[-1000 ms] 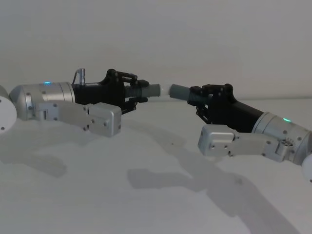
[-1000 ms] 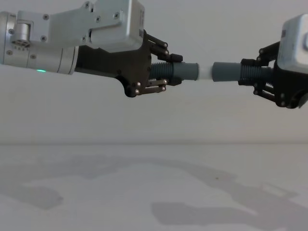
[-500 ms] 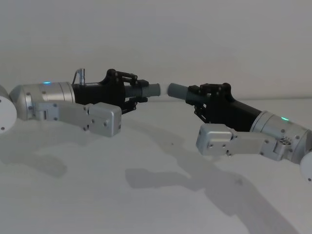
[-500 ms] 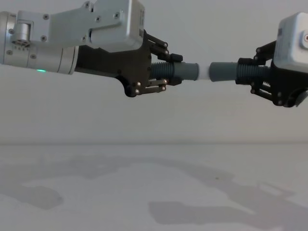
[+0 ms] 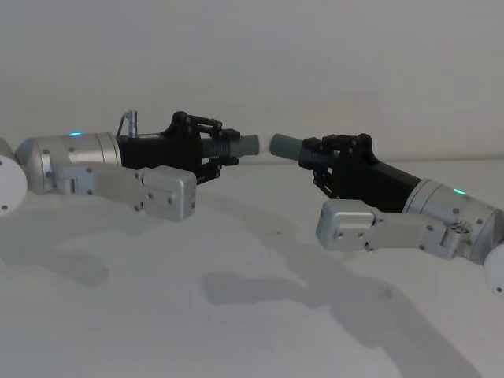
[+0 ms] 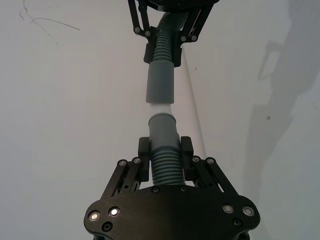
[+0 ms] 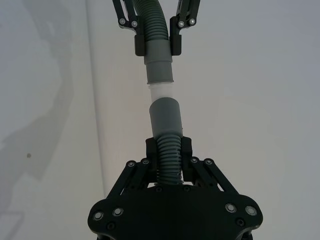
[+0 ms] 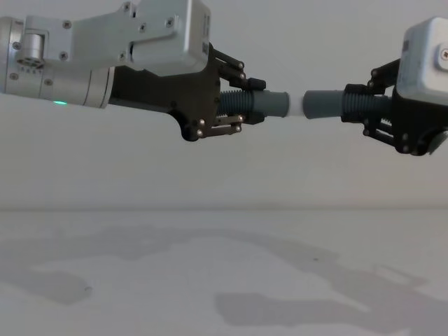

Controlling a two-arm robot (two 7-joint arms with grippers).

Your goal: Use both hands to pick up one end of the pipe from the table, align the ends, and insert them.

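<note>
Both grippers hang above the white table point(image 5: 236, 315), each shut on the ribbed part of one pipe piece. My left gripper point(image 5: 211, 148) point(image 8: 240, 106) point(image 6: 165, 157) holds a piece whose grey cuff point(image 8: 273, 104) point(image 6: 163, 131) points right, with a whitish tip point(image 8: 296, 105) point(image 6: 161, 109) sticking out. Facing it, my right gripper point(image 5: 321, 156) point(image 8: 365, 106) point(image 7: 168, 150) holds the other piece with its cuff point(image 8: 323, 104) point(image 7: 165, 116) pointing left. The two ends stand in line, and the whitish tip reaches the mouth of the right cuff. How deep it sits inside is hidden.
The arms' shadows point(image 8: 280, 301) fall on the bare table below. A plain pale wall point(image 5: 252, 55) stands behind.
My right gripper has moved left toward the left one with its piece. The visible stretch of whitish tip between the cuffs has shortened. The left arm has stayed still.
</note>
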